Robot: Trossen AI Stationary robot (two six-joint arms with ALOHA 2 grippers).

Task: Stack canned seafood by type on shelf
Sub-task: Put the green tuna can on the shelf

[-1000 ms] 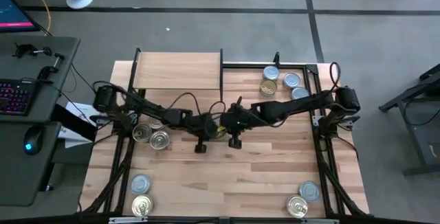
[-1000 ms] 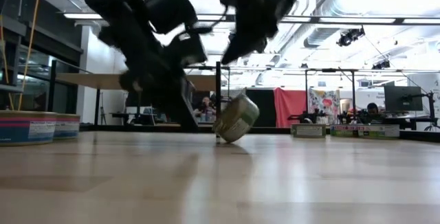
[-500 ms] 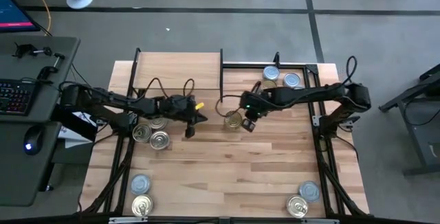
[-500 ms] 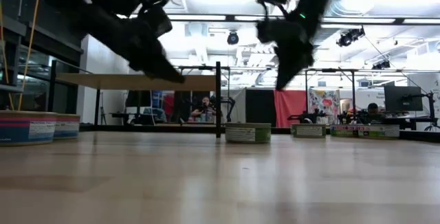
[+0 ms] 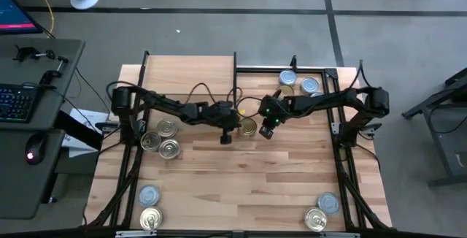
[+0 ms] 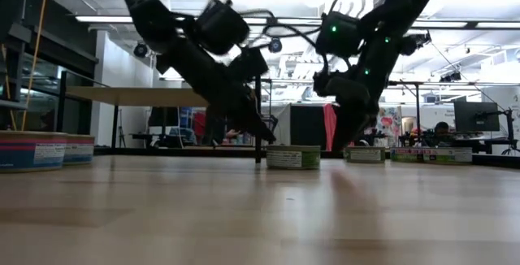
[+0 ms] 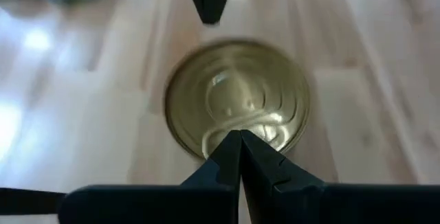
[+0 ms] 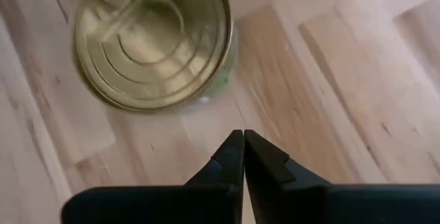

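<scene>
No text, brand, number or sign could be read. The tin [image 6: 293, 157] in the middle of the table [image 6: 260, 216] carried a pale side label whose print was too small to make out, and so did the tins at the left edge [image 6: 32, 151] and those further off [image 6: 364, 154]. The gold lid [image 7: 237, 107] showed only embossed rings and a pull tab.

1 overhead camera, 1 table-level camera and 2 close wrist cameras share the gold-topped tin [image 5: 249, 126] mid-table.
</scene>
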